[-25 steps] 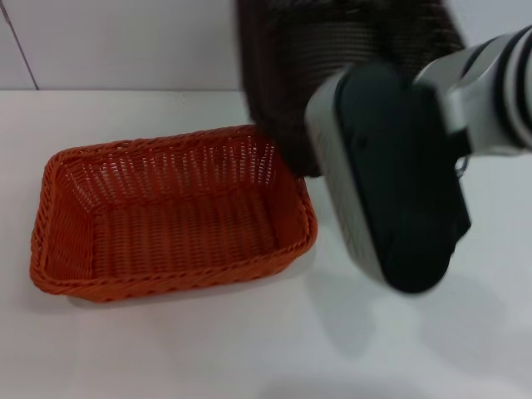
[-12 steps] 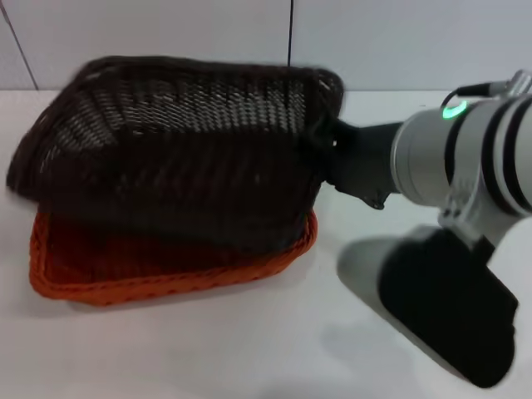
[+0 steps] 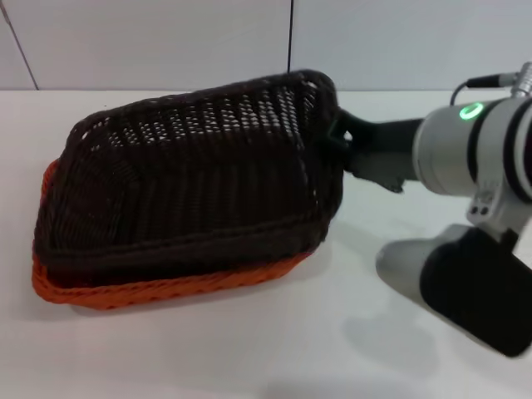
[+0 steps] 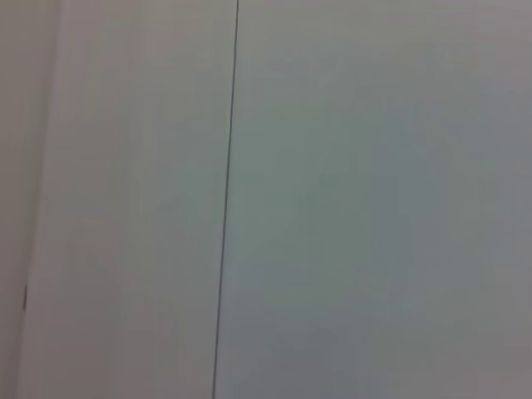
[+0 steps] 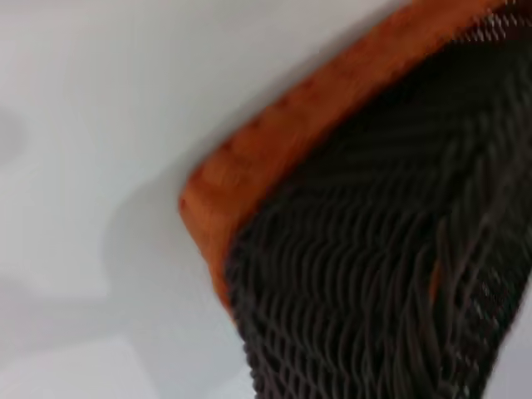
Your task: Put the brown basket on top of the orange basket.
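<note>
The brown basket (image 3: 191,183) lies nested on the orange basket (image 3: 166,287) at the left-centre of the table. Its left end is down inside the orange one and its right end is tilted up. Only the orange rim shows along the front and left. My right gripper (image 3: 337,140) reaches in from the right and is shut on the brown basket's raised right rim. The right wrist view shows the brown weave (image 5: 374,274) close up over an orange corner (image 5: 274,141). My left gripper is out of view; the left wrist view shows only wall.
The baskets sit on a white table (image 3: 249,357). A white wall with a dark vertical seam (image 3: 291,41) stands behind. A bulky grey and black part of my right arm (image 3: 465,287) hangs over the table's front right.
The brown basket swung in from the upper right, came over the orange basket, and has now dropped lower into it, left end first. My right arm moved with it.
</note>
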Controlling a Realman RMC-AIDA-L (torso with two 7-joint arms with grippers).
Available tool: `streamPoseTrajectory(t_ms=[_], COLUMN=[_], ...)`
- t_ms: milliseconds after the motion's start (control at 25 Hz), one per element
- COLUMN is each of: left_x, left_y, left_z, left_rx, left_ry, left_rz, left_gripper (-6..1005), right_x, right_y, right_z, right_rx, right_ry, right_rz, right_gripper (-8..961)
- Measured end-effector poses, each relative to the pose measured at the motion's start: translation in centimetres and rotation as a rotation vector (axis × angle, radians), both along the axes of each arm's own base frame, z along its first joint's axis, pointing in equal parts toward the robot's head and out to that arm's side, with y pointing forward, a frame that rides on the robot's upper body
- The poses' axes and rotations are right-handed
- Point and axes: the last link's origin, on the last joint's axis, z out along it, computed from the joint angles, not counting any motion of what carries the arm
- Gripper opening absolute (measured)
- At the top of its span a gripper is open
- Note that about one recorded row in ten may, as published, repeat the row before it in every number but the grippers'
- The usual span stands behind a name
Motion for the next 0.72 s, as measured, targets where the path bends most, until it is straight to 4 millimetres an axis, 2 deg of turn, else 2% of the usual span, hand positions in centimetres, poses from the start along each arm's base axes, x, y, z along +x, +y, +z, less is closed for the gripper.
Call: streamPoseTrajectory(t_ms=[40, 240, 560, 720], left_x=[0.0, 0.1, 0.1, 0.1], left_y=[0.1, 0.5, 0.8, 1.4], left_z=[0.0, -0.1, -0.1, -0.1], left_rx=[0.000, -0.004, -0.005, -0.023], left_ry=[-0.003, -0.010, -0.012, -0.023], left_rz=[0.000, 0.002, 0.003, 0.007], left_gripper=[804, 804, 804, 804], right_x=[0.1, 0.5, 0.8, 1.8], right_y=[1.0, 2.2, 1.8, 1.1], right_z=[-0.3, -1.1, -1.7, -1.7], right_rx=[0.036, 0.092, 0.089, 0.102], right_ry=[0.049, 0.121, 0.164, 0.171], right_rz=[0.016, 0.064, 0.035, 0.017], right_gripper=[226, 228, 230, 367])
